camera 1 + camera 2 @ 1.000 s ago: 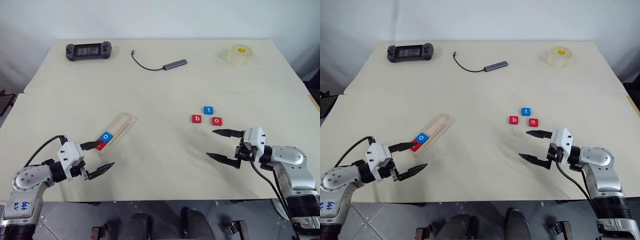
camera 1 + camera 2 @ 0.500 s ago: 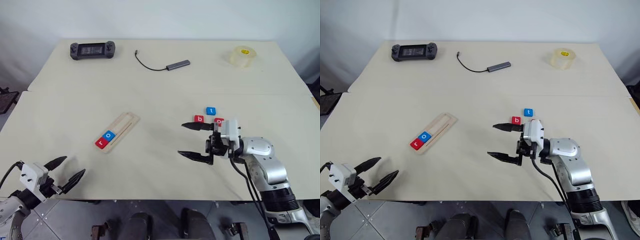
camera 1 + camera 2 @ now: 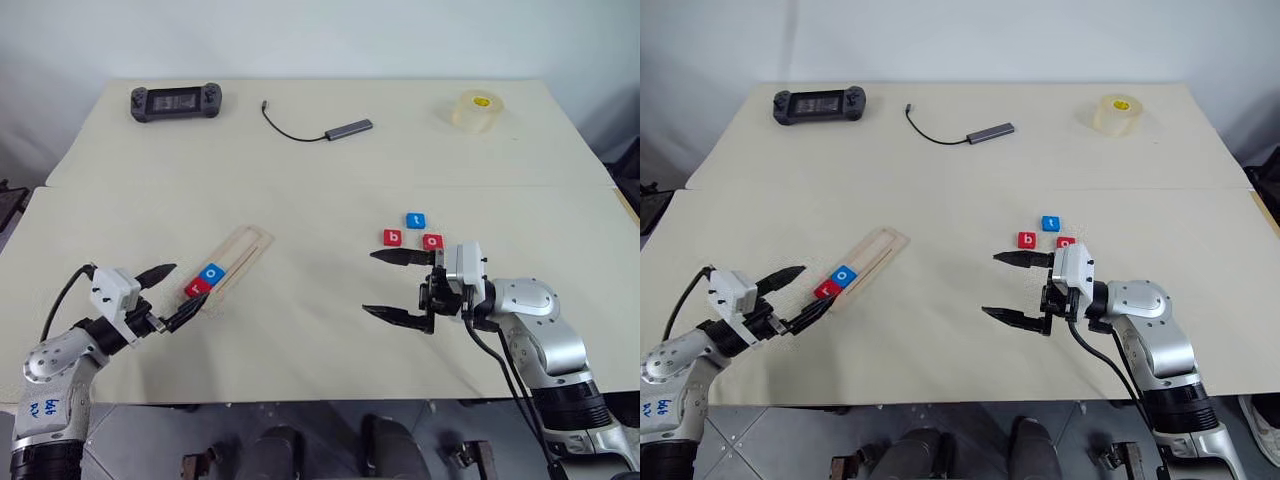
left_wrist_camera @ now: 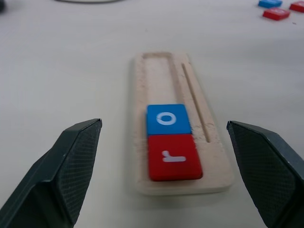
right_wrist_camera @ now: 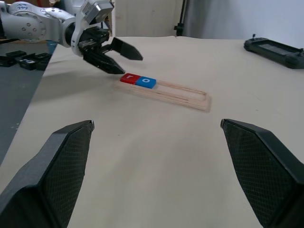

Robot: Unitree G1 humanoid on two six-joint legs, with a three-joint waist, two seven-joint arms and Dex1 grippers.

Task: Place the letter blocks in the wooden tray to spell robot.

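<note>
The wooden tray (image 3: 240, 250) lies slanted left of the table's middle. At its near end a red "r" letter block (image 3: 197, 288) and a blue "o" block (image 3: 212, 272) sit side by side in it. My left gripper (image 3: 178, 290) is open just off that end, its fingers (image 4: 71, 161) standing wide on either side of the tray (image 4: 164, 71). Three loose letter blocks lie right of centre: red "b" (image 3: 393, 238), blue "t" (image 3: 415, 220) and red "o" (image 3: 432, 241). Just in front of them my right gripper (image 3: 372, 283) is open and empty, pointing left.
A black game controller (image 3: 176, 101) lies at the far left. A grey USB hub with a cable (image 3: 348, 128) is at the far middle, and a roll of clear tape (image 3: 472, 110) at the far right. A seam crosses the table (image 3: 320, 190).
My left gripper pulled back to the table's near edge, then returned to the tray's near end. The right gripper swung left to just in front of the loose blocks. The camera shifted.
</note>
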